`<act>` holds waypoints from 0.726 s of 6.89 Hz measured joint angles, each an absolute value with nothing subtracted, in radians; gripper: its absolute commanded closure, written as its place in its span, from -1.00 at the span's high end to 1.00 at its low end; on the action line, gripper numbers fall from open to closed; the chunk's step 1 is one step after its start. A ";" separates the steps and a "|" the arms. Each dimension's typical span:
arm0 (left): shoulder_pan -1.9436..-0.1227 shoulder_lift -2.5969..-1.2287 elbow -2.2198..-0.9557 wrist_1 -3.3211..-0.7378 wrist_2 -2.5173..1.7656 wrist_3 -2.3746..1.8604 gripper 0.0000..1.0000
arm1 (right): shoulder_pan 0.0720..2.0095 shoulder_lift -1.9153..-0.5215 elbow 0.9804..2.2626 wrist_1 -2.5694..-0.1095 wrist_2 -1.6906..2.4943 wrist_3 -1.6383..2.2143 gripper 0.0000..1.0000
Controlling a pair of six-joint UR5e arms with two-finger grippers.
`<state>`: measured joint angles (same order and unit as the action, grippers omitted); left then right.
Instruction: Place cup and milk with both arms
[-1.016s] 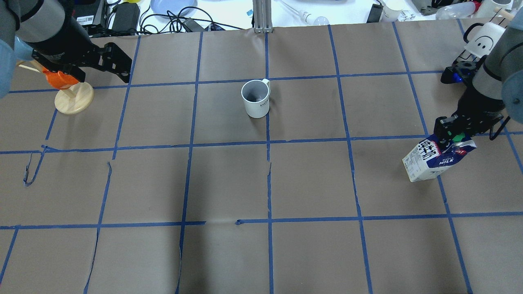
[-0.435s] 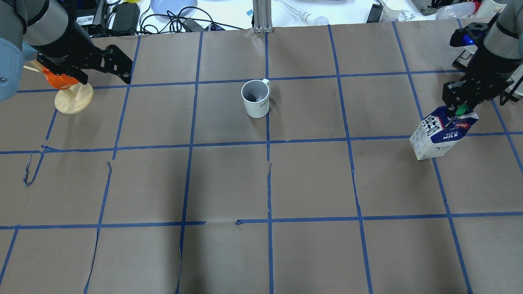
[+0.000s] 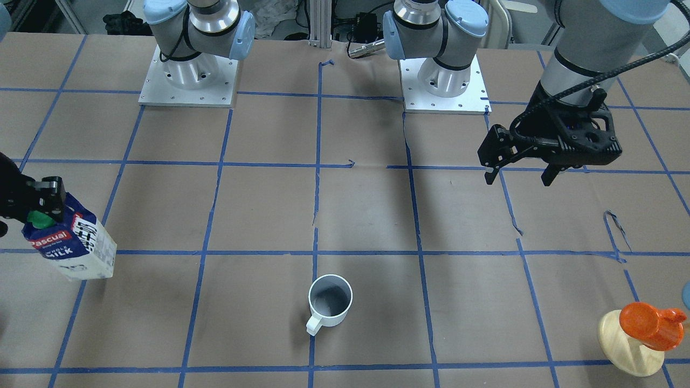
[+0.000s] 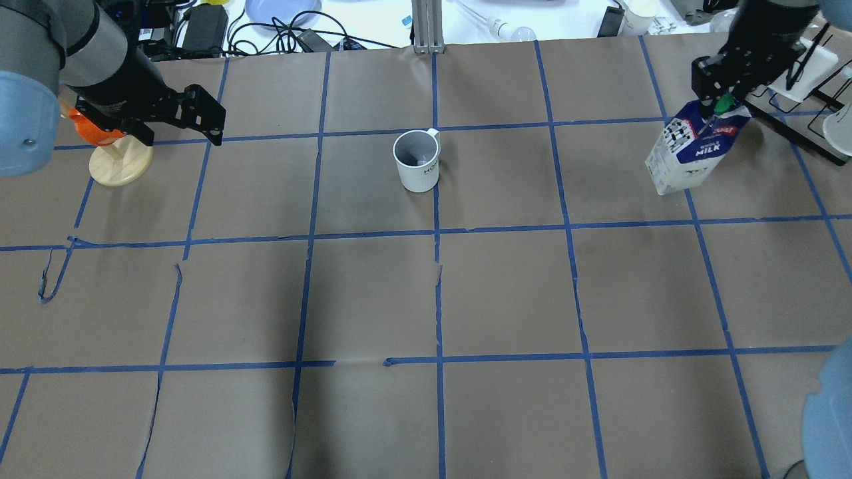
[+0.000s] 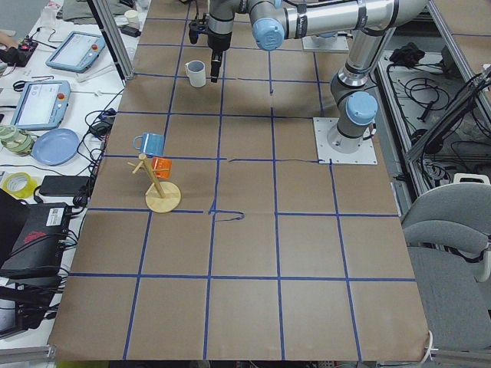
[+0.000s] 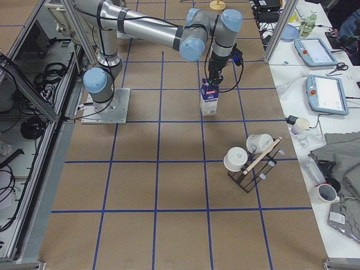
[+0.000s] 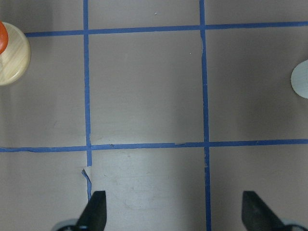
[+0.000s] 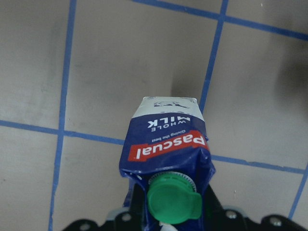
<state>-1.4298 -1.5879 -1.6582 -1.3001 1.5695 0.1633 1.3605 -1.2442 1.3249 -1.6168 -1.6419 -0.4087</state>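
Bright, even light; soft shadows

You'll find the cup (image 4: 417,163) midway between the worktop's two ends, in the half nearer your edge. The milk (image 4: 692,156) is well off toward the robot's right end, its top between the right gripper's (image 4: 715,106) fingers, with the mug rack (image 6: 250,163) beyond it toward that corner on your side. Near your edge's opposite corner is the peg stand (image 4: 120,163), the left gripper (image 3: 518,180) over the worktop just beside it.

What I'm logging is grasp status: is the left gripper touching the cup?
Apart. Overhead view shows bare table between the open left gripper and the cup.
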 measured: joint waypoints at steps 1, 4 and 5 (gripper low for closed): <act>-1.430 -1.585 -1.662 -1.298 1.574 0.153 1.00 | 1.419 -1.194 1.271 -1.615 -1.620 -0.344 -0.34; -1.430 -1.593 -1.673 -1.299 1.579 0.141 1.00 | 1.558 -1.114 1.216 -1.622 -1.503 -0.056 -0.36; -1.430 -1.592 -1.679 -1.297 1.581 0.133 1.00 | 1.600 -1.096 1.205 -1.635 -1.479 0.028 -0.36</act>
<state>-1.4303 -1.5924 -1.6786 -1.2969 1.5805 0.1330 1.6002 -1.0964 1.2047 -1.6350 -1.4795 0.0275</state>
